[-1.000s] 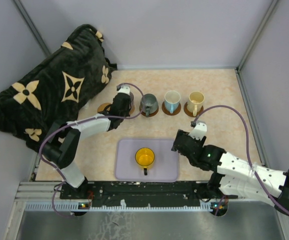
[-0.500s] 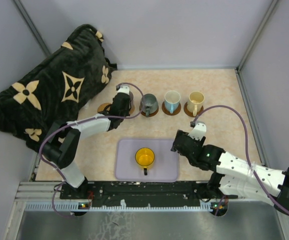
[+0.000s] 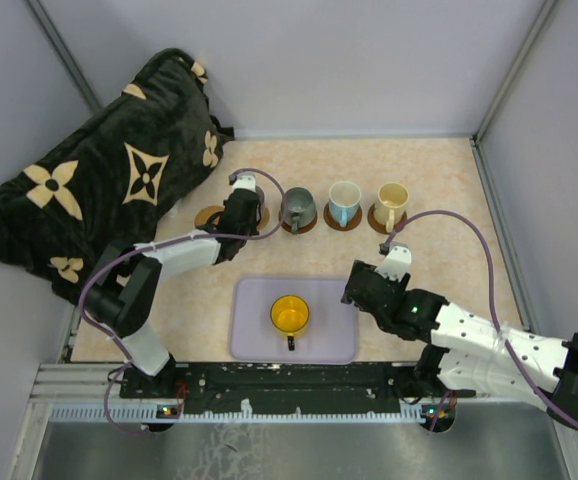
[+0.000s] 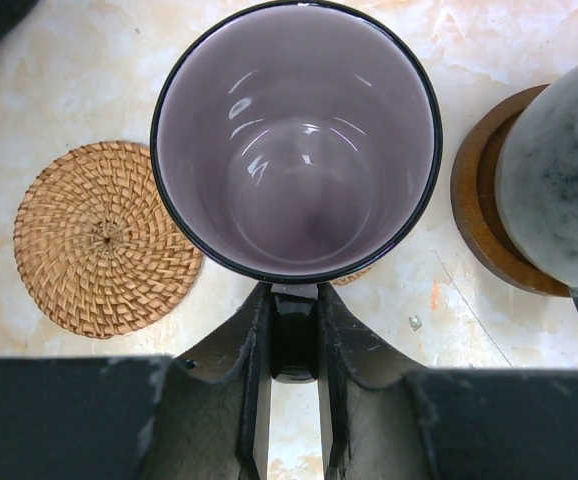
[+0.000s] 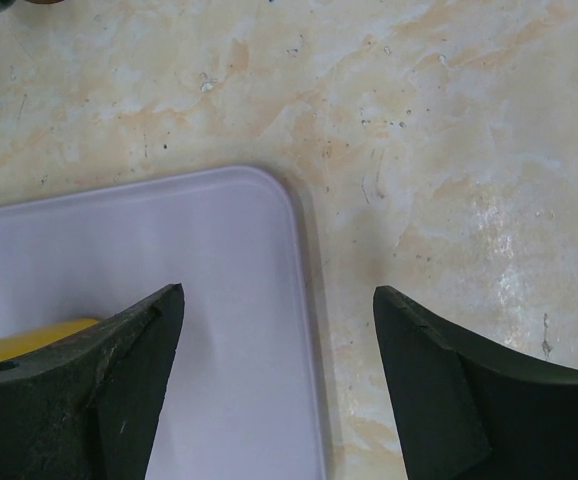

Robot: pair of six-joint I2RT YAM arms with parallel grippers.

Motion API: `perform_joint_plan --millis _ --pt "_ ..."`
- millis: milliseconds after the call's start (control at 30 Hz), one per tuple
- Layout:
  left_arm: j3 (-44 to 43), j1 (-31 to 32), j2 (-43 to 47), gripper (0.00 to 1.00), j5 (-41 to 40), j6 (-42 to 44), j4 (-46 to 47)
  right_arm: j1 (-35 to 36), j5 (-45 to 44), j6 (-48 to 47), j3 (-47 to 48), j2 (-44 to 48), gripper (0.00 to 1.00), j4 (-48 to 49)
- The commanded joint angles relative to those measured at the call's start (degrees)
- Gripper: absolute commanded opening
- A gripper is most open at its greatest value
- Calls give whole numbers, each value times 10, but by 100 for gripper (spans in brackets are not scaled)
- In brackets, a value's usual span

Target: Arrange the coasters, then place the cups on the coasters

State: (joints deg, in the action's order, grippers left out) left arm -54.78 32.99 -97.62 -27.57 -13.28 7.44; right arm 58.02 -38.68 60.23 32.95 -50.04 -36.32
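Top external: yellow cup [image 3: 289,314] on lavender tray [image 3: 254,345]; grey-green cup [image 3: 295,207], pale blue cup [image 3: 344,203], cream cup [image 3: 391,204] on coasters [image 3: 310,228] beyond tray; left gripper [image 3: 241,205] beyond tray's left end | Left wrist: fingers pinch mauve cup [image 4: 294,140] handle | Right wrist: right gripper [image 5: 277,292] fingers wide over tray's right corner

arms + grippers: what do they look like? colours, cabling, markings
The left arm and right arm mix white and black shells; a mauve-grey cable loops along each. The left gripper and right gripper have matte black, wedge-shaped fingers. No markings legible.
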Motion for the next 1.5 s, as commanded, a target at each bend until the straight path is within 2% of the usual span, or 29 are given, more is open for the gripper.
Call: perform_joint_plan --millis 0,733,1467 --pt "2 -4 10 2 3 -21 38 3 -7 11 -4 -2 77 18" --pt "28 -4 5 1 21 -50 36 4 -3 11 -6 -7 77 23" --pt "42 1 23 0 45 -76 -22 3 4 10 -5 -22 77 42"
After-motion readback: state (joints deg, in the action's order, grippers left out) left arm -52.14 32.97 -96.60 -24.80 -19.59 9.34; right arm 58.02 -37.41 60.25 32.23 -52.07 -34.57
